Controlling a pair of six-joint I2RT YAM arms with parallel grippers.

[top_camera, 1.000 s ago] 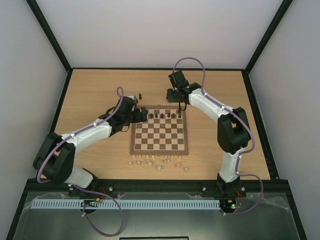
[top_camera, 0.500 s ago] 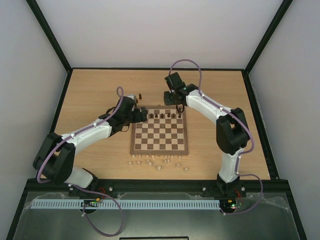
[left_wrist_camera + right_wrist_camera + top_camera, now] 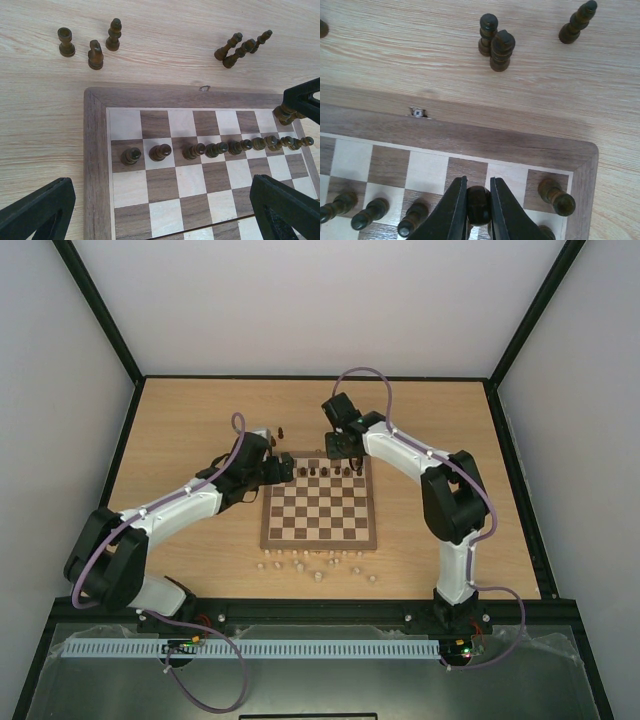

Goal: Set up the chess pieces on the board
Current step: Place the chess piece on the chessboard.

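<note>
My right gripper (image 3: 478,186) is shut on a dark brown chess piece (image 3: 478,207), holding it over the back row near the board's far right corner (image 3: 495,137). Another dark piece (image 3: 555,196) stands on the corner square. A row of dark pawns (image 3: 160,151) fills the second rank. Loose dark pieces stand on the table beyond the board: three on the left (image 3: 95,55) and three further right (image 3: 235,47). My left gripper (image 3: 160,215) hangs open over the board's far left corner (image 3: 272,472), holding nothing. From above, the right gripper (image 3: 338,447) sits at the board's far edge.
Several pale beige pieces (image 3: 320,566) lie scattered on the table just in front of the board's near edge. The wooden table (image 3: 180,430) stretches out around the board, with black frame posts at its corners.
My right gripper has moved left along the board's far edge, carrying its dark piece. The left arm has stayed still.
</note>
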